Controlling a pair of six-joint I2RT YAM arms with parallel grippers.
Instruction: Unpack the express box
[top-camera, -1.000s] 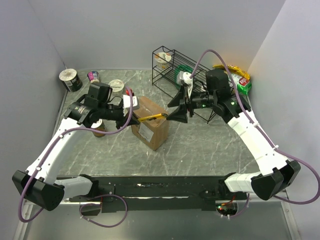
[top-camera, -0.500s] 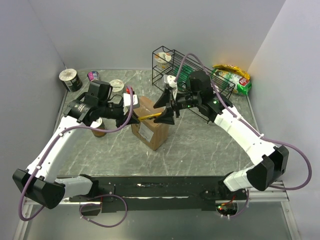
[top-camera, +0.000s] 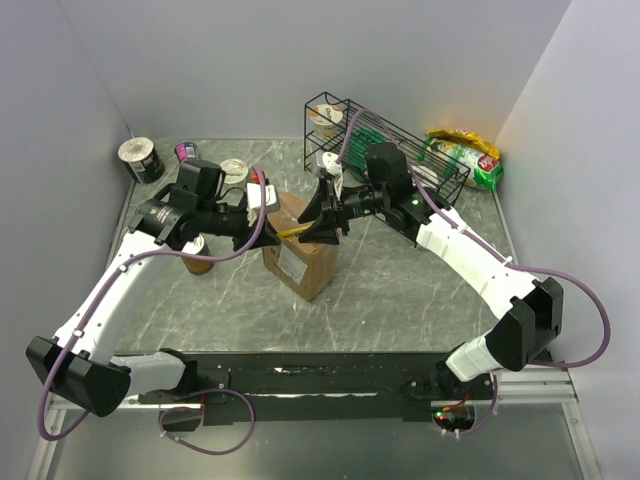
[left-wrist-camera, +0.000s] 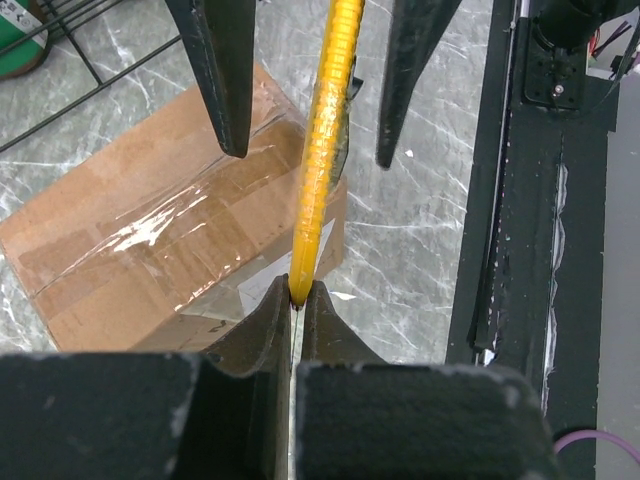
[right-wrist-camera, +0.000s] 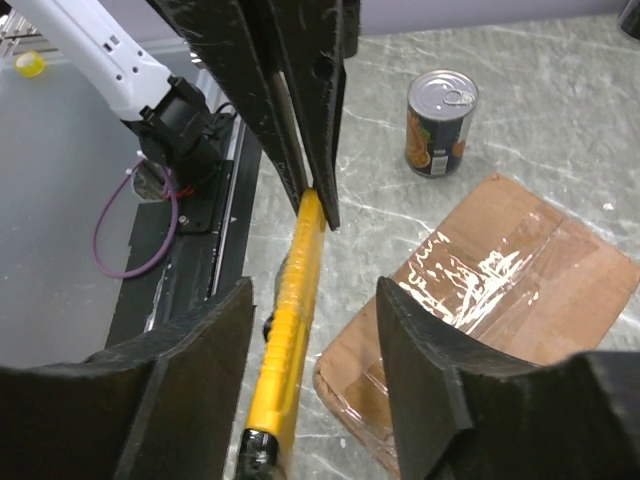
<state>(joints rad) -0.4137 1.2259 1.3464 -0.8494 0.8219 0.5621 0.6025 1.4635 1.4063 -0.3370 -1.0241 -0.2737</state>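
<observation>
The express box, a brown taped carton, stands mid-table with a white label on its near side. My left gripper is shut on one end of a yellow utility knife, which it holds level over the box top. In the left wrist view the knife runs straight out from the closed fingertips above the box. My right gripper is open with its jaws on either side of the knife's other end. In the right wrist view the knife lies in the gripper's gap, nearer the left finger.
A black wire rack with a cup inside stands behind the box, snack bags to its right. Cans and a lidded tub sit at the back left. An orange can stands left of the box, under my left arm.
My right arm has swung left from beside the rack to the knife, and its jaws now straddle the knife's free end. The left arm and the box have stayed put.
</observation>
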